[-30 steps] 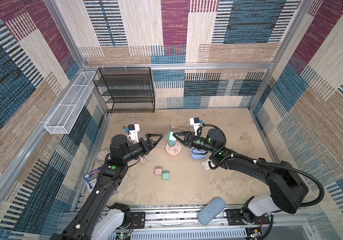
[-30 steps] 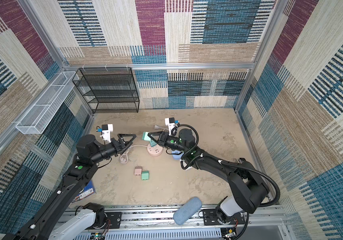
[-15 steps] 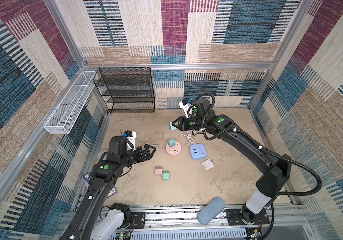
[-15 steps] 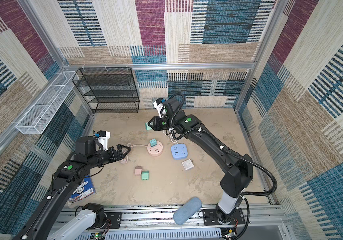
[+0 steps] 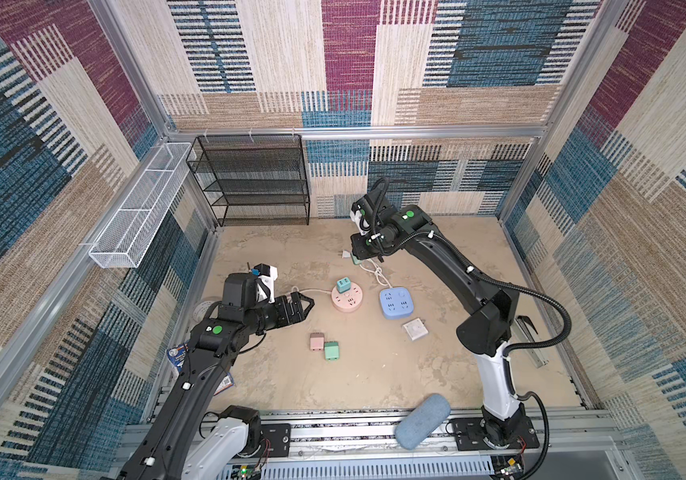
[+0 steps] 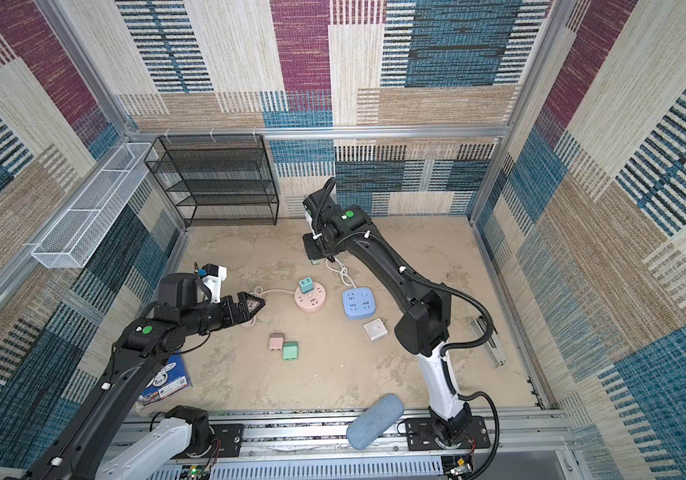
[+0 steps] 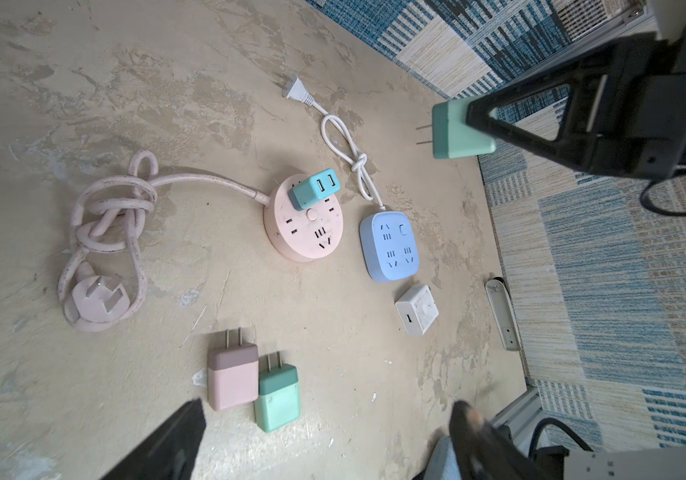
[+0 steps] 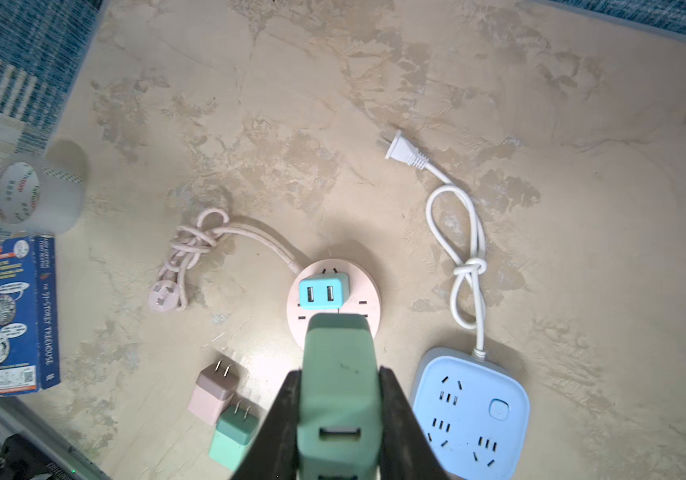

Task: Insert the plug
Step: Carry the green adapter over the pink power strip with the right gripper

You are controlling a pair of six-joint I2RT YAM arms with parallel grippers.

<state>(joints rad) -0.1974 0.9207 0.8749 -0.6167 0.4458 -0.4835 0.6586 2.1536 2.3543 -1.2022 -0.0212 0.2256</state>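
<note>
At the front rail a blue padded roll (image 5: 422,420) lies outside the working area. Next on the floor (image 5: 374,374), a pink adapter (image 7: 232,380) and a green adapter (image 7: 278,397) lie flat and touching, prongs up-floor, with a white adapter (image 7: 416,309) well apart; all three are loose spares, unplugged. The left gripper (image 5: 307,305) hovers beside the coiled pink cable with its jaws spread wide and nothing between them. It appears parked to one side, leaving the sockets free. Beyond it sit the pink round strip (image 7: 312,243), carrying a teal charger (image 7: 315,189) seated in one socket, and just beside it the blue square strip (image 7: 391,245), all sockets vacant, its white cord (image 7: 349,153) knotted and unconnected. Farther back, the right gripper (image 8: 339,415) is clamped on the flanks of the green plug (image 7: 453,133), holding it raised well above the floor. The side grip leaves the two prongs exposed at the leading end, facing away from the wrist. Judgement: the plug is picked up but not inserted. The remaining work is to bring it down over a free two-slot socket with the prongs square to the slots. Which strip is intended cannot be told. Misalignment risks pushing the unsecured strip aside. A black wire rack (image 5: 254,183) stands against the far wall.
</note>
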